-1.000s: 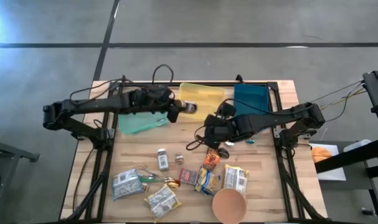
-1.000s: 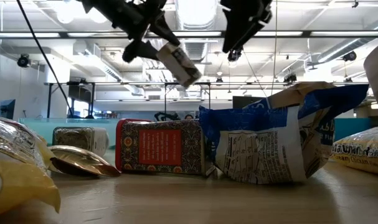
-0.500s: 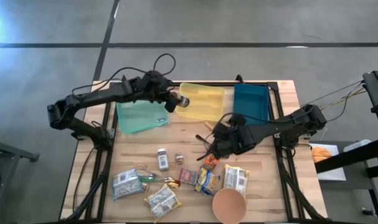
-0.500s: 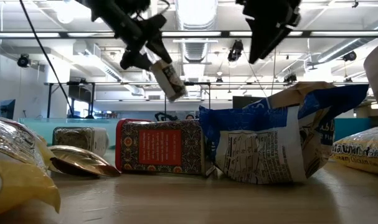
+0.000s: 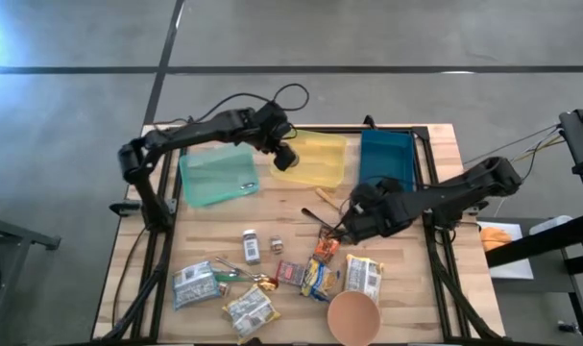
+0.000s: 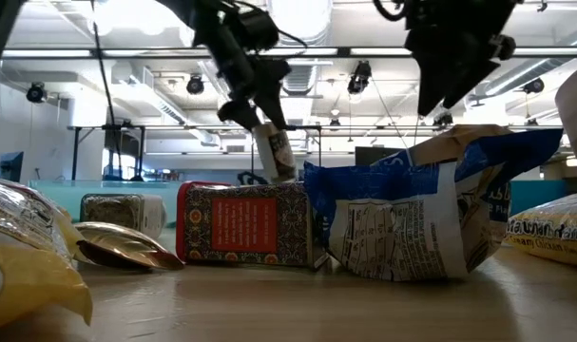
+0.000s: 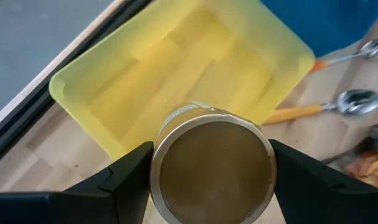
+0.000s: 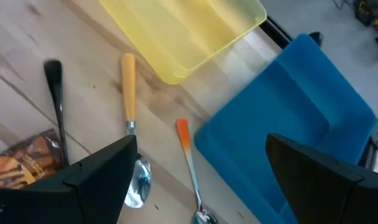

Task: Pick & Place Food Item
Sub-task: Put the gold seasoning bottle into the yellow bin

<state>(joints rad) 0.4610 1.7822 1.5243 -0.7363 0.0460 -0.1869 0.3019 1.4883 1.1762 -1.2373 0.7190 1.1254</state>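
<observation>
Moved since a second ago: left gripper with the small can, from beside the green bin to the near left edge of the yellow bin. Shifted too: right gripper, lower down the table, now above the orange snack packet near the spoons. Clamped on the can from both sides, with dark fingers pressed on its round wall. Seen end-on in the left wrist view, a gold round lid facing up toward the camera, over the rim of the yellow bin. In the low view, can hanging up in the air, long way nearly straight up and down, a bit tilted, above the red box. Right gripper spread wide, holding nothing, fingers well apart on both sides of the right wrist view. Between them on the wood: two spoons with orange handles, a dark-handled one, a corner of the orange snack packet, the yellow bin and the blue bin. Lower on the table: small jars, more snack bags and a brown bowl. In the low view, a torn blue and white bag beside the red box.
</observation>
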